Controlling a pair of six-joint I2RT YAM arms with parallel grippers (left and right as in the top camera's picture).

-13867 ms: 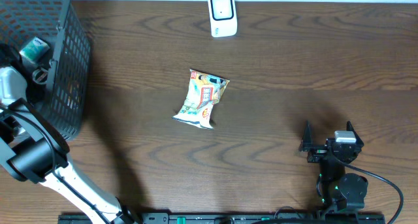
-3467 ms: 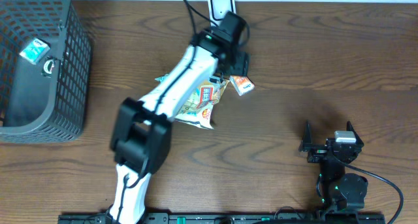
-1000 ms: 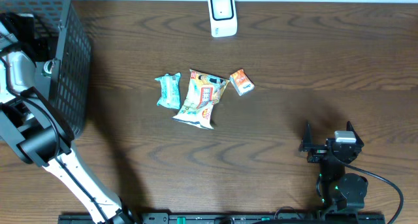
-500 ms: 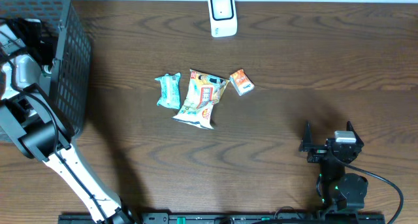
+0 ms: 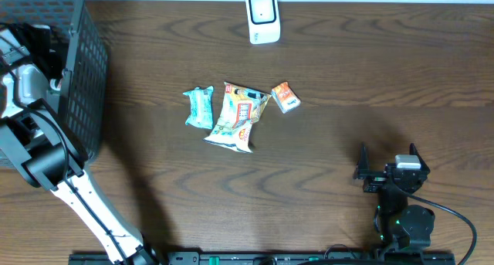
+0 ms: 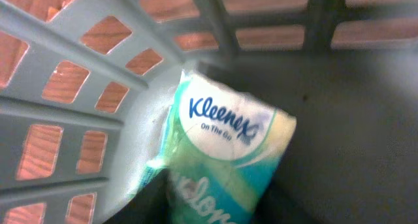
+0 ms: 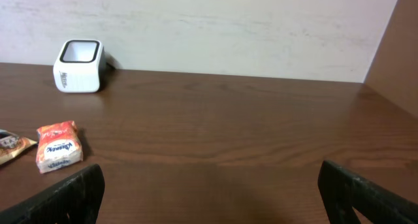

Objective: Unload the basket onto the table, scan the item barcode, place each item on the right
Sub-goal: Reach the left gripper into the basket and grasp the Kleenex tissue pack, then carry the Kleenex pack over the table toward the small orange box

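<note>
Deep in the grey mesh basket, my left gripper has its dark fingers pressed against both sides of a teal and white Kleenex tissue pack, which lies against the basket wall. From overhead only the left arm's wrist shows; the pack is hidden there. The white barcode scanner stands at the table's far edge, also in the right wrist view as the scanner. My right gripper rests open at the near right with nothing between its fingers.
Mid-table lie a teal packet, a colourful snack bag and a small orange pack. The right wrist view shows that orange pack too. A wall rises behind the scanner.
The left arm has reached slightly further into the basket and its fingers have closed in on the tissue pack. The right arm and the table items have not moved.
</note>
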